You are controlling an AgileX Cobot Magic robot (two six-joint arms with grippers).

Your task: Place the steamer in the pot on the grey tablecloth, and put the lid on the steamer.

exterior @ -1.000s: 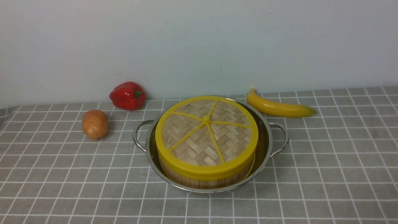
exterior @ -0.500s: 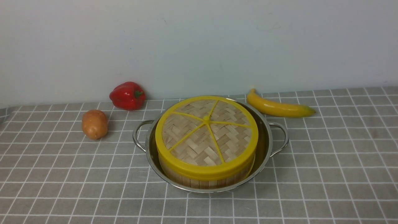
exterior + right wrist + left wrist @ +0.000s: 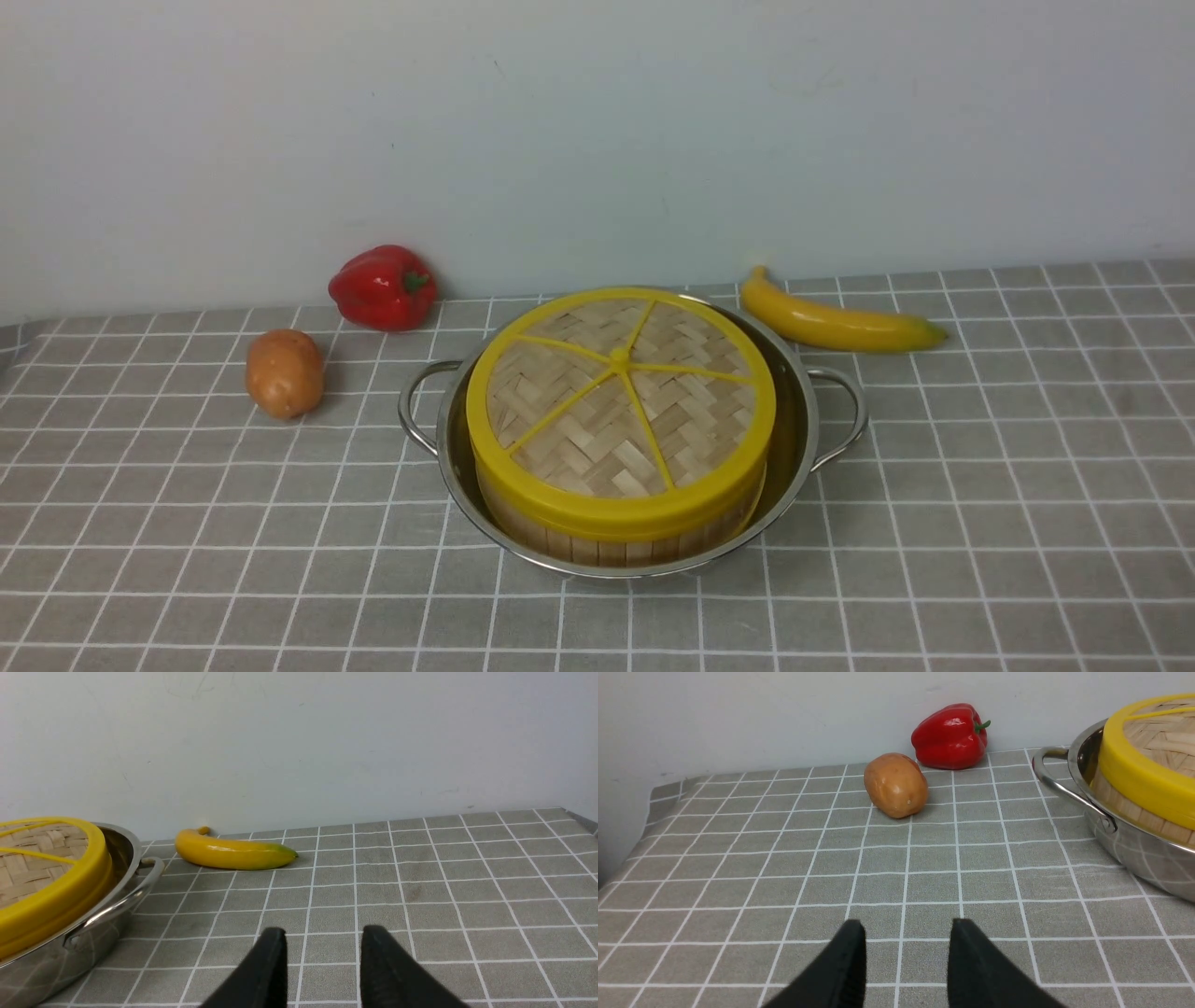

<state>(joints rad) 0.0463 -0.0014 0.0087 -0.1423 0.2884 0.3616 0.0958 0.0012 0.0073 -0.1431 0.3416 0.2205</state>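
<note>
The shiny steel pot [image 3: 798,411] stands mid-table on the grey tablecloth [image 3: 1008,523]. Inside it sits the bamboo steamer [image 3: 616,546], only its slatted wall showing. The woven lid [image 3: 621,397] with yellow rim and spokes rests on top, hiding the steamer's contents. No arm shows in the front view. In the left wrist view my left gripper [image 3: 906,926] is open over bare cloth, with the pot [image 3: 1125,844] and lid [image 3: 1139,779] off to one side. In the right wrist view my right gripper [image 3: 323,934] is open and empty, apart from the pot [image 3: 98,926] and lid [image 3: 51,896].
A red bell pepper [image 3: 383,287] and a potato [image 3: 285,371] lie left of the pot near the back wall. A banana [image 3: 836,322] lies behind the pot to the right. The cloth's left edge [image 3: 647,812] drops off beside the wall.
</note>
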